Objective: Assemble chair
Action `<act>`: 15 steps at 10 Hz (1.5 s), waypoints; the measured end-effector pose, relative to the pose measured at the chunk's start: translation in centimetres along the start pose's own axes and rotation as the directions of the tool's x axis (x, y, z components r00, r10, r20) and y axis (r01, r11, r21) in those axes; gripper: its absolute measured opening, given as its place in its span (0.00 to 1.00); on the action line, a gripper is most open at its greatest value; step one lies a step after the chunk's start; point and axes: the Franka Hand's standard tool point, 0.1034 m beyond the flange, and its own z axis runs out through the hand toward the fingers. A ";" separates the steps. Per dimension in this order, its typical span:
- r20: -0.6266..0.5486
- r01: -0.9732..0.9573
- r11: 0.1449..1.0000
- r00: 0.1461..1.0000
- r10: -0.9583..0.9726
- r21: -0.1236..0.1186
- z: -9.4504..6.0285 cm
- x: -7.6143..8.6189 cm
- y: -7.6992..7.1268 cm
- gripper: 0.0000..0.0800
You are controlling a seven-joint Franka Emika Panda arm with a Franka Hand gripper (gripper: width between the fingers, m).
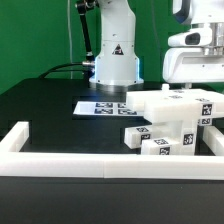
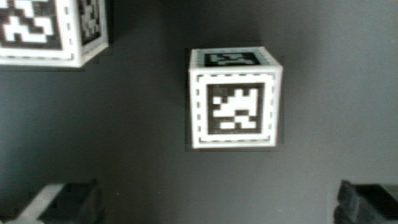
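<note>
Gripper (image 2: 217,205): jaws wide apart, holding nothing; poised above the parts
Chair parts (image 1: 168,122): clustered at the exterior view's right, inside the border rail (image 1: 90,163)
Next grasp: probably the tagged block (image 2: 233,98) (upright, standing free); centre over it; descend straight; close on its flat sides

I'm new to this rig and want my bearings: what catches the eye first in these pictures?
First the cluster of white chair parts with black-and-white tags, bunched at the exterior view's right on the black table, inside a low white border rail. The gripper hangs above them, open and empty; the wrist view shows two tagged blocks below its spread fingers.
</note>
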 end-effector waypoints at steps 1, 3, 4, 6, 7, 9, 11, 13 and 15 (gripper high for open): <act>0.000 0.000 1.000 1.000 0.000 0.000 0.0 0.0 0.0 0.81; -0.002 0.005 1.000 1.000 -0.005 -0.001 0.0 0.0 0.0 0.81; -0.010 0.026 1.000 1.000 -0.026 -0.004 0.1 -0.2 0.0 0.81; -0.007 0.006 1.000 1.000 -0.006 0.006 -0.1 -0.6 -1.3 0.81; 0.000 -0.006 1.000 1.000 0.006 0.004 0.1 -1.4 -1.8 0.81; 0.014 -0.021 1.000 1.000 0.021 0.000 0.3 -2.4 -2.3 0.81; 0.014 -0.024 1.000 1.000 0.024 -0.001 0.4 -2.3 -2.1 0.81; 0.022 -0.032 0.999 0.999 0.032 -0.010 0.9 -2.5 -1.3 0.81; 0.034 -0.028 0.999 0.999 0.029 -0.017 1.4 -3.0 -1.3 0.81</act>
